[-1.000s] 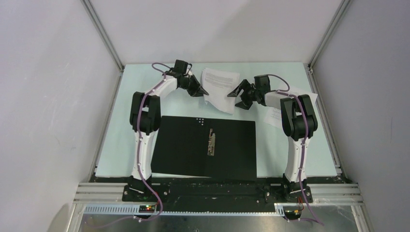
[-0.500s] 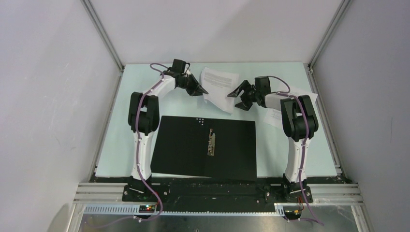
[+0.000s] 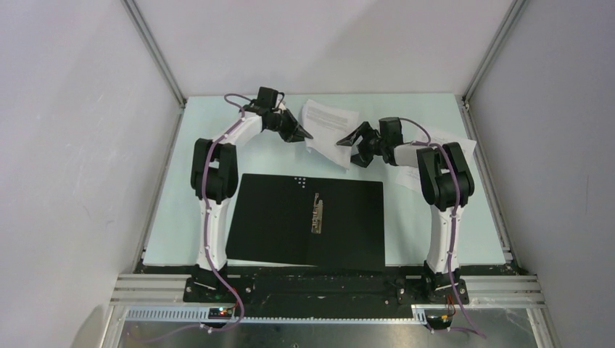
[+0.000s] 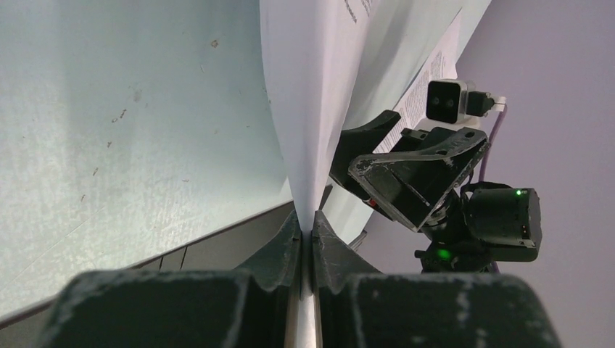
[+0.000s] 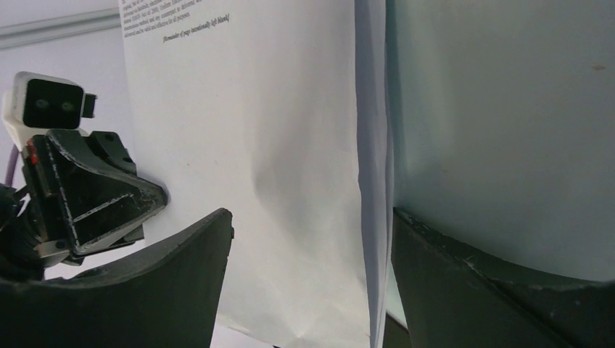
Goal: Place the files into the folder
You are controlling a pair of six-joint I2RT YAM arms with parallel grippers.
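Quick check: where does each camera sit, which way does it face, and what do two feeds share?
Top external: above, behind the bases, looking down on table, open folder, printed sheet; both arms whole, left claw, right claw.
Left wrist: on the left arm, looking along its shut fingers pinching the sheet, toward the right claw.
Right wrist: on the right arm, looking along its open fingers straddling the sheet's edge, toward the left claw.
Both wrist views share the sheet and the opposite claw.
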